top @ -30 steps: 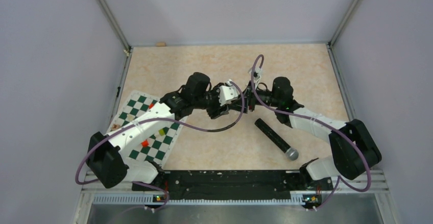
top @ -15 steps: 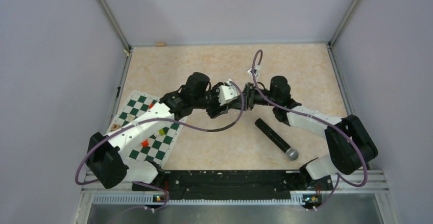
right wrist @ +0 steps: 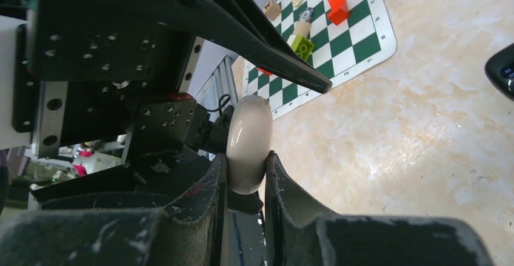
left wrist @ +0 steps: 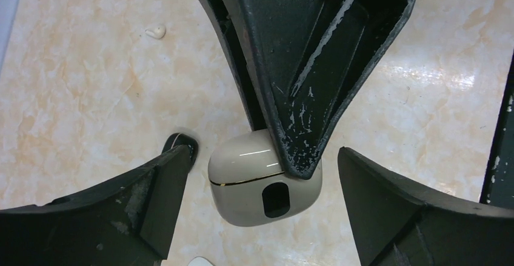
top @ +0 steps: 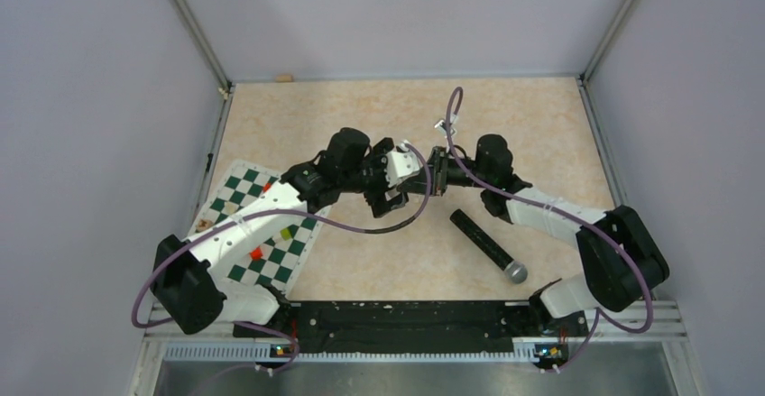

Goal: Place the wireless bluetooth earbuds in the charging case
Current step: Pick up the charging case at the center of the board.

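Right hand [right wrist: 245, 163]: fingers pinched tight on the glossy cream clamshell charging case [left wrist: 260, 193], gripping it across its flat faces. The lid seam looks shut.

Left hand [left wrist: 263, 157]: spread wide around the case and holding nothing, with its fingers clear on both sides.

One small whitish earbud [left wrist: 156, 31] lies on the marbled beige worktop [left wrist: 73, 96], well apart from the case. A black, rounded object sits just beside one finger of the left hand.

Judgement: draw the left hand straight back, so neither finger clips the case or nudges the black object. The right grip should be firm and level. The lid needs opening before any earbud goes in.
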Robot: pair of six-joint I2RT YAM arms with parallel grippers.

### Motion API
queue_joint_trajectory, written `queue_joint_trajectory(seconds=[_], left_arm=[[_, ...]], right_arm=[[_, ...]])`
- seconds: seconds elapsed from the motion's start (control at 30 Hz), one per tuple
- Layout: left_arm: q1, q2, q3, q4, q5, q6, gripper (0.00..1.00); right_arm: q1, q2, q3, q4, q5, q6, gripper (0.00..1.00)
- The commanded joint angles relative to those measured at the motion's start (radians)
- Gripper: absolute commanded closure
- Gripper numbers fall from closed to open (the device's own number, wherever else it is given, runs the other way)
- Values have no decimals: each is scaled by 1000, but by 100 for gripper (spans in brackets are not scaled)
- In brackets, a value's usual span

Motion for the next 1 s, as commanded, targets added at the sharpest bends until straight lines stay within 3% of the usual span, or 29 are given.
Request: queue_joint_trajectory(seconds=[0.0,0.1,0.27,0.37,0.7,0.97], left_arm=[[7,-12,47,-10,77,-20,2],[56,-19,80,-50,194,-40,1],[215,-38,108,-80,566,-93,1],[255,-42,98,-82,718,-103,1],[253,52,201,-227,938,-115,1],[234,78,140,-77,866,-265,7]], right_arm=[[14,-81,61,32,-38,-75,98],[5,-122,62,-6,-47,-142,98],[-28,-205,46,-63,-77,-311,97],[-36,-259,17,-62,-100,-395,97],[-43,-335,-46,-37,-33,-519,96],[-43,-337,-79,37,-60,-502,96]])
